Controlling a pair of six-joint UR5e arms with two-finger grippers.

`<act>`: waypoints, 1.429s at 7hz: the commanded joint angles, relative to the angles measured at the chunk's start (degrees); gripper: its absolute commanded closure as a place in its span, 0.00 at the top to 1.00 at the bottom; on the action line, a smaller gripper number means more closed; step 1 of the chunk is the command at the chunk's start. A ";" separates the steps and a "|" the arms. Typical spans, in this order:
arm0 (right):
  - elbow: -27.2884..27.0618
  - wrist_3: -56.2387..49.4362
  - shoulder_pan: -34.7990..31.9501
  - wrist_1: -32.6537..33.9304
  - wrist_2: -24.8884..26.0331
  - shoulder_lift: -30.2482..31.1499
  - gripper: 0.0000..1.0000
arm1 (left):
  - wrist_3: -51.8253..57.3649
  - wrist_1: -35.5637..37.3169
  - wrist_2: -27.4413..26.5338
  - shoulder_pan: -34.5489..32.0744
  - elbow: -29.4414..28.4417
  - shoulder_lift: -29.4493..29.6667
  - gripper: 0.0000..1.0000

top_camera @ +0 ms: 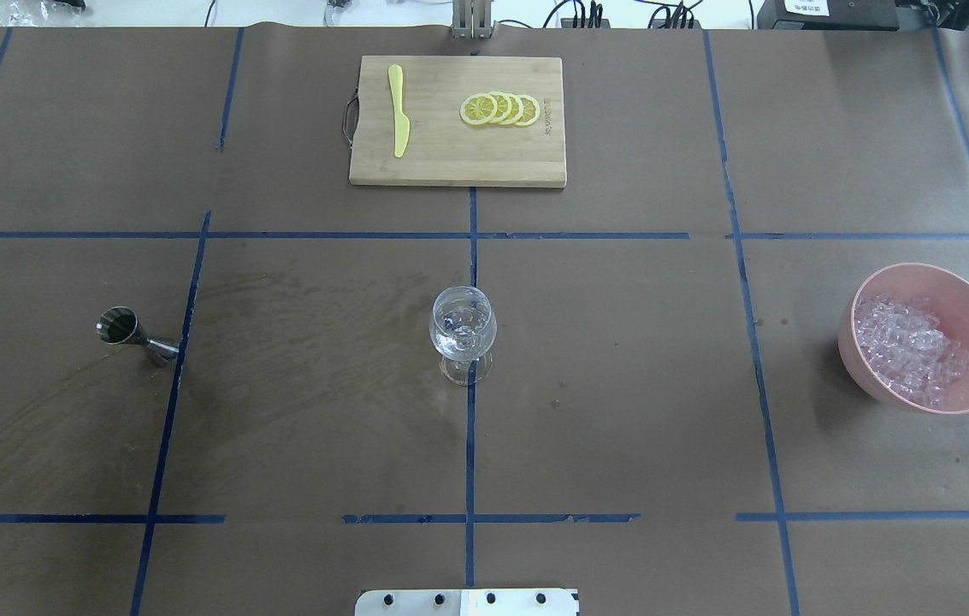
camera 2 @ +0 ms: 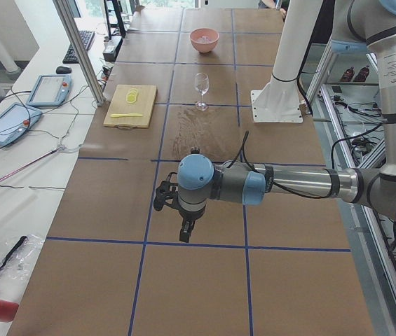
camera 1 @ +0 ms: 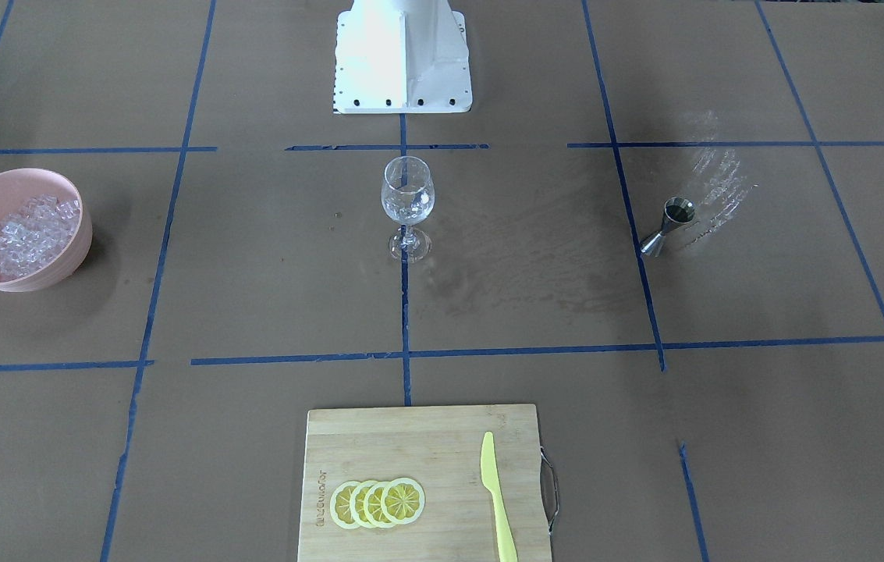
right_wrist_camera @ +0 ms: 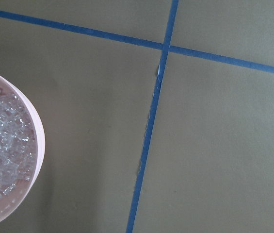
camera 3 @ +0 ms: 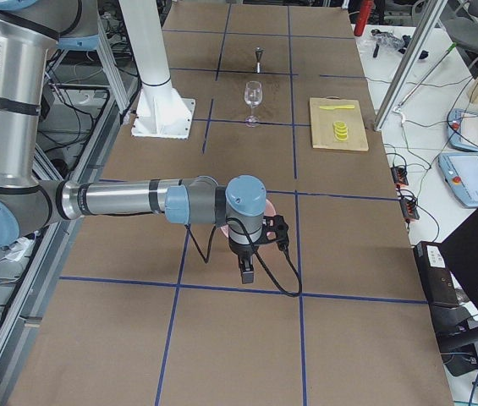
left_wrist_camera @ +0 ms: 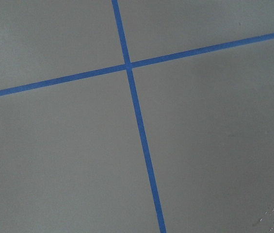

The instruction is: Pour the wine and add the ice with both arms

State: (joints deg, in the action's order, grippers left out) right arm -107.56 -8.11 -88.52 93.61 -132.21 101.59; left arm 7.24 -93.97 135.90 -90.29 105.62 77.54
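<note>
Wooden cutting board [camera 1: 410, 437] bearing overlapping lemon slices [camera 1: 378, 503] and yellow knife [camera 1: 497, 499].

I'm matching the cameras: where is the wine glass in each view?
Front-facing: wine glass centre.
Overhead: wine glass centre.
Exterior left: wine glass top centre.
Exterior right: wine glass top centre.
Left wrist: absent.
Right wrist: absent.
Shared landmark: cutting board.

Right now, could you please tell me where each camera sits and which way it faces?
Front-facing: across the table, facing the robot, steeply down; its white base shows.
Overhead: behind the robot, looking forward and down; the base's edge shows.
Exterior left: table's end, robot's left side; left arm near.
Exterior right: opposite end; right arm near.
Left wrist: down at taped table; no body.
Right wrist: down at ice in the pink bowl; no body.
Shared: front-facing and overhead both show the wine glass.
</note>
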 commanded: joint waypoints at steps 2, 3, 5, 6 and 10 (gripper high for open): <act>-5.27 0.19 0.01 -0.01 0.55 -3.13 1.00 | 0.14 -3.56 0.33 0.03 1.07 0.86 1.00; -5.12 0.46 0.01 -0.01 0.11 -3.59 1.00 | -0.64 -10.90 0.33 0.03 -0.40 1.73 1.00; -5.64 0.72 0.01 -0.01 -0.59 -3.16 1.00 | -0.65 -21.99 0.42 -0.06 -2.00 2.70 1.00; -5.64 0.11 0.01 -0.01 -0.51 -3.51 1.00 | -0.82 -30.66 0.24 -0.06 -3.05 2.62 1.00; -4.85 1.77 0.01 -4.58 -0.86 -3.24 1.00 | -17.13 -60.38 -0.10 2.82 -8.33 2.97 1.00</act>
State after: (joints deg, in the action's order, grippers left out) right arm -112.49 -7.04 -88.51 89.48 -133.02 98.59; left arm -5.03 -145.77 136.20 -89.43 98.07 80.51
